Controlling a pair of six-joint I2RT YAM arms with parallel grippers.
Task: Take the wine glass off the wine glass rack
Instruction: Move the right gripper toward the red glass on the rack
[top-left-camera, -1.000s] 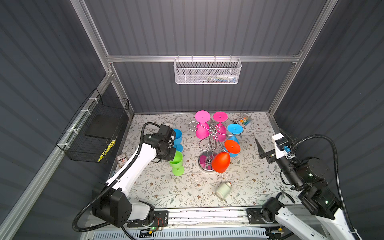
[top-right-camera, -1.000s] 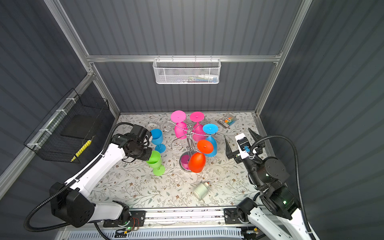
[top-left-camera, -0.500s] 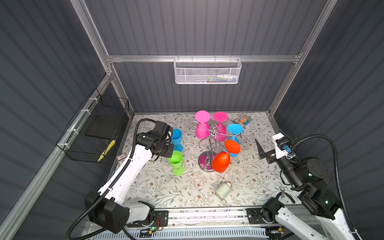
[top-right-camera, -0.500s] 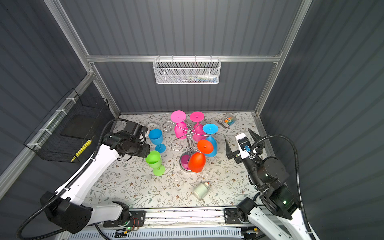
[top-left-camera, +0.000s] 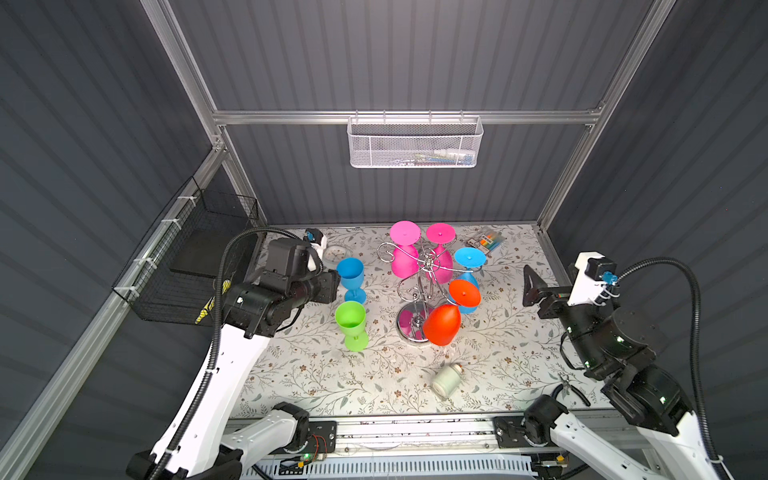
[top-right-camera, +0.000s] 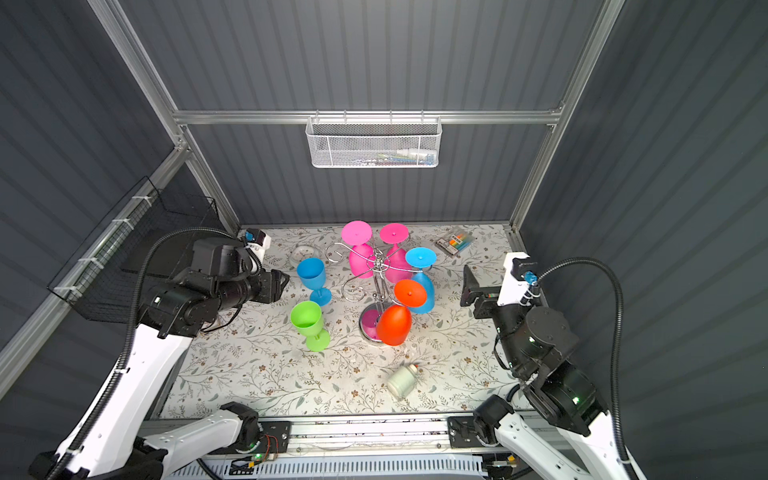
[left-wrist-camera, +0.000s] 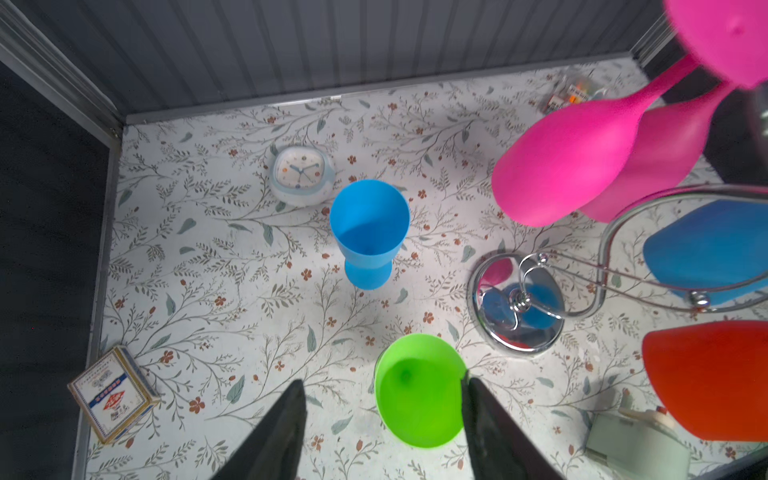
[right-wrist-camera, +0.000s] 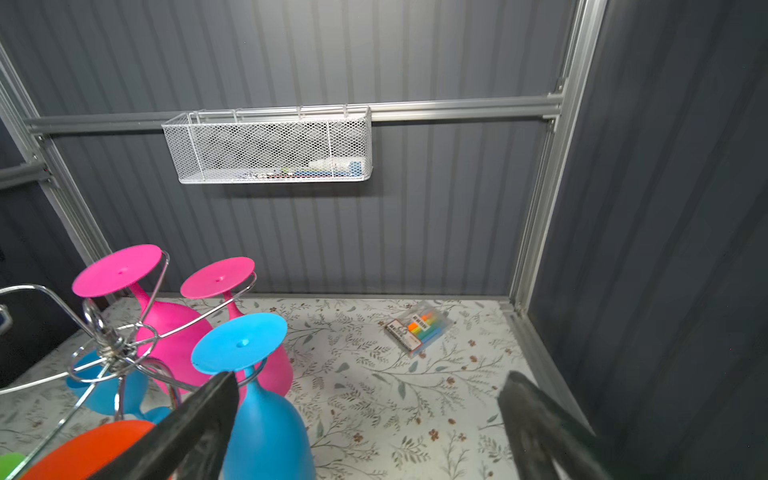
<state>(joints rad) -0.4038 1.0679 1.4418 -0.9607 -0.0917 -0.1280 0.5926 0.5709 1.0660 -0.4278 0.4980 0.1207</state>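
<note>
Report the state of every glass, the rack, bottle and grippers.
rack: upright
green glass: upright on table, free
standing blue glass: upright on table
pink glasses: hanging inverted
hanging blue glass: inverted
orange glass: hanging inverted
bottle: on its side
left gripper: open, empty
right gripper: open, empty

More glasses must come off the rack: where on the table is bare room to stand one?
Bare: the front strip between the green glass and the white jar, and the stretch between the rack and the right gripper. Crowded: around the standing blue glass and clock.
</note>
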